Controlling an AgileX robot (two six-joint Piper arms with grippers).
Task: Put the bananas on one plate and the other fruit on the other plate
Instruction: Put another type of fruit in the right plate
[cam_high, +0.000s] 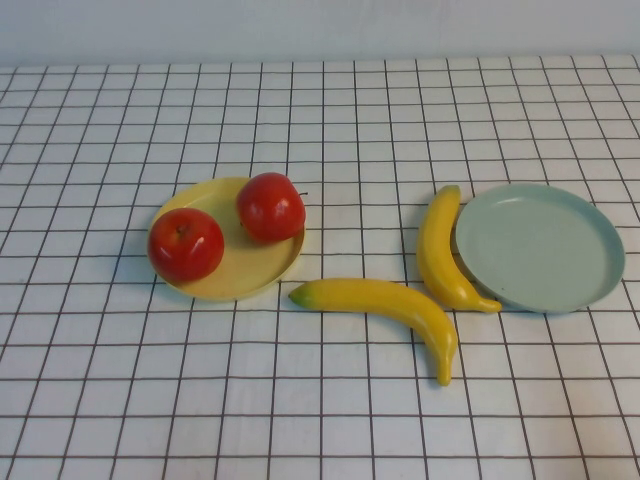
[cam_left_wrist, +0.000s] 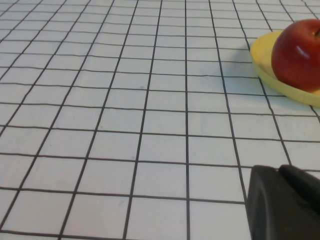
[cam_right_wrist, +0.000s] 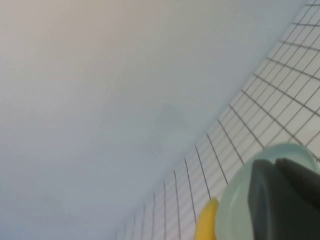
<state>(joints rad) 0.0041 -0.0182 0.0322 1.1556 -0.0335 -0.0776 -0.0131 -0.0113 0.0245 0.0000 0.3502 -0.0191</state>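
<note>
Both apples already plated; bananas still loose on the checked tablecloth (cam_high: 320, 420), so the step in hand looks like a first banana pick.

Nearest the front edge: the lower banana (cam_high: 385, 305), lying crosswise about midway between the two plates, green tip toward the yellow plate, touching neither. Probably best taken at its thick middle, jaws across the curve, lifted clear of the rim before swinging toward the blue-green plate; a pinch near the tapered end risks a pivot or slip on that smooth skin.

A little farther back, toward the right edge: the second banana (cam_high: 440, 250), snug against the left rim of the pale blue-green plate (cam_high: 575, 290), on the cloth rather than in the dish. Plate itself bare. Worth approaching from the side away from the rim, so as not to shove the plate.

Toward the left edge: the pale yellow plate (cam_high: 225, 285), holding the near apple (cam_high: 186, 244) and the far apple (cam_high: 270, 207), side by side, apparently just apart.

Neither arm in the high view. Left gripper (cam_left_wrist: 282, 202) low over bare cloth near the yellow plate, fingers pressed together, empty. Right gripper (cam_right_wrist: 285, 200) beside the blue-green plate, likewise closed on nothing.
</note>
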